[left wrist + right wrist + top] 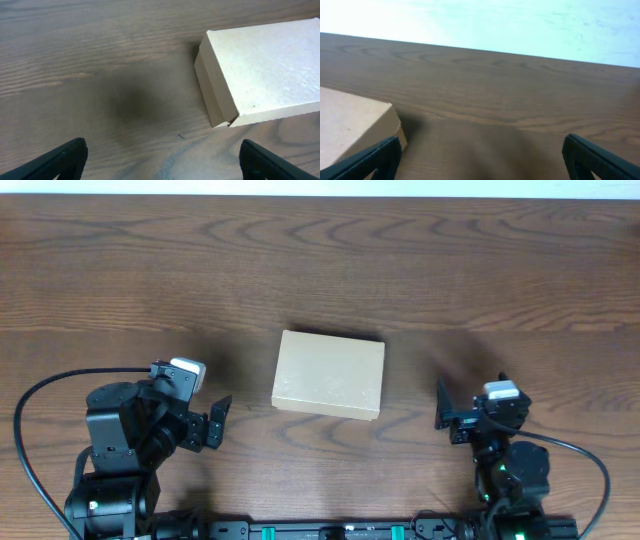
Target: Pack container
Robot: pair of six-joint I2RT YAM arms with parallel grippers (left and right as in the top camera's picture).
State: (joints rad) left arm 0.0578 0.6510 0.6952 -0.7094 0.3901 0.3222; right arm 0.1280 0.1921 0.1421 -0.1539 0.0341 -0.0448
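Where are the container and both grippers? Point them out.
container (329, 375), overhead view, middle of its top face.
left gripper (163, 152), left wrist view, midway between its open fingertips.
right gripper (482, 147), right wrist view, midway between its open fingertips.

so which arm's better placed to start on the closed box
Left, narrowly. The left gripper and right gripper are both open and empty, about equally far from the container, but the left wrist view shows its side wall and lid edge ahead, the right only one corner.
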